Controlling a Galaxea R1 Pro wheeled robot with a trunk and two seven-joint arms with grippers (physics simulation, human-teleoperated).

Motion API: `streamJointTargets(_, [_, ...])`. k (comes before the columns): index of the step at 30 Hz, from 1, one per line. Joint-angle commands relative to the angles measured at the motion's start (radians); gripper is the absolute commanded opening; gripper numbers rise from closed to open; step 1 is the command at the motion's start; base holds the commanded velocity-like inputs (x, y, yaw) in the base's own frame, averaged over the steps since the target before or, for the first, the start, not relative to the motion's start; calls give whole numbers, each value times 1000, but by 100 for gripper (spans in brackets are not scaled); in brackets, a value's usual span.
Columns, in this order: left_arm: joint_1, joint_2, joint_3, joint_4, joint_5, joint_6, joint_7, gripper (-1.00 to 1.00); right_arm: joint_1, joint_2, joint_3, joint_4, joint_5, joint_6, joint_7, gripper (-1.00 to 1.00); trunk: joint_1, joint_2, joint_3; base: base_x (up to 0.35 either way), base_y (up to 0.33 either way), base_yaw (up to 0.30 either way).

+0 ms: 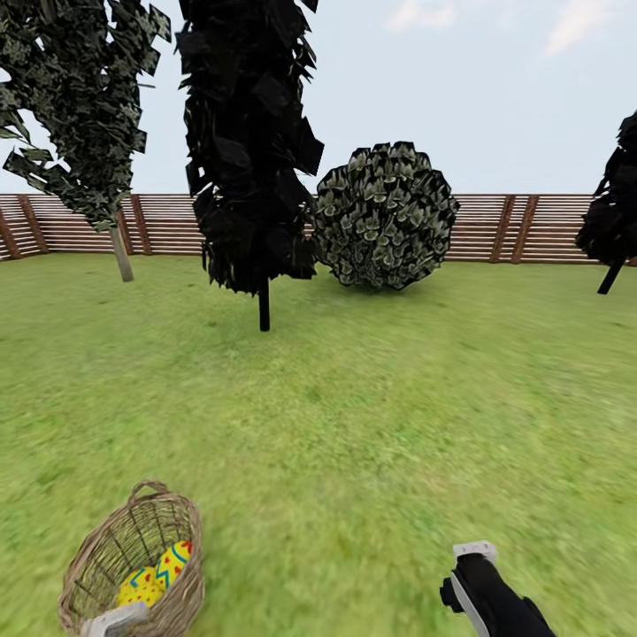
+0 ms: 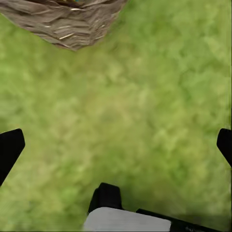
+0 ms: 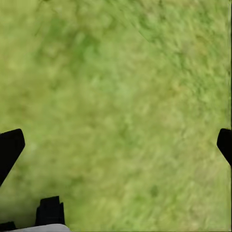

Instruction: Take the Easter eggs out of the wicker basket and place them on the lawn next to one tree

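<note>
Nearest, at the head view's lower edge: right gripper (image 1: 469,566) low over bare lawn (image 1: 372,442), fingers (image 3: 10,147) spread wide with only grass between; left gripper (image 1: 113,621) just beside the wicker basket (image 1: 88,566), its fingers (image 2: 10,147) likewise spread and holding nothing, the basket's woven wall (image 2: 67,24) near but not between them. Inside the basket, bunched against the near wall: Easter eggs (image 1: 157,571), bright yellow with blue zigzags and red dots; two clear, a third hard to separate.

Probably light, hard-shelled, smooth and rounded, so prone to slipping or rolling; best pinched across the narrow middle, reaching down from above past the rim. Deep open weave and loop handle (image 1: 149,487) likely to crowd that reach.

Farther off: pale-trunked tree (image 1: 121,255) at far left, near-black tree (image 1: 264,305) closer, round bush (image 1: 385,217), slat fence (image 1: 531,230) behind. Open grass between basket and either tree.
</note>
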Motion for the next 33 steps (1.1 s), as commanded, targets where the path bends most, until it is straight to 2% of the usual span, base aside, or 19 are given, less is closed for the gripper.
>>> streamJointTargets(1, [-77,-22,4,100,-28,121,-3,100,0,3,2,4,7,5,-37,100,1,-1,-1,338,-23,0])
streamJointTargets(2, [-103,-26,5,137,-40,146,-3,100,0,4,2,6,7,5,-50,100,1,-1,-1,339,-35,0])
streamJointTargets(3, [-178,-28,9,240,-80,172,-2,100,0,6,1,11,4,4,-83,100,1,-1,-1,340,-60,0])
streamJointTargets(4, [-219,-18,12,291,-98,157,1,100,0,9,1,12,3,3,-97,100,1,-1,-1,341,-69,0])
streamJointTargets(6, [-276,17,19,351,-114,109,-1,100,0,26,2,14,3,2,-112,100,1,-1,-1,339,-70,0])
streamJointTargets(8, [-292,23,22,365,-110,89,-3,100,0,32,2,15,2,1,-116,100,1,-1,-1,311,-38,0])
streamJointTargets(10, [-299,12,22,368,-101,76,-4,100,0,32,1,14,-1,-1,-115,100,1,-1,-1,258,-14,0])
streamJointTargets(12, [-302,-13,20,370,-97,64,-5,100,0,33,2,14,3,-17,-114,100,1,-1,-1,248,-4,0])
streamJointTargets(14, [-303,-23,19,371,-97,60,-6,100,0,33,2,14,6,-28,-114,100,1,-1,-1,260,37,0])
streamJointTargets(23, [-303,-35,14,371,-101,50,-2,100,0,44,4,15,9,-35,-114,100,1,-1,-1,54,13,14])
streamJointTargets(33, [-303,-37,13,370,-102,50,0,100,0,49,4,16,11,-36,-122,100,1,-1,-1,1,0,262])
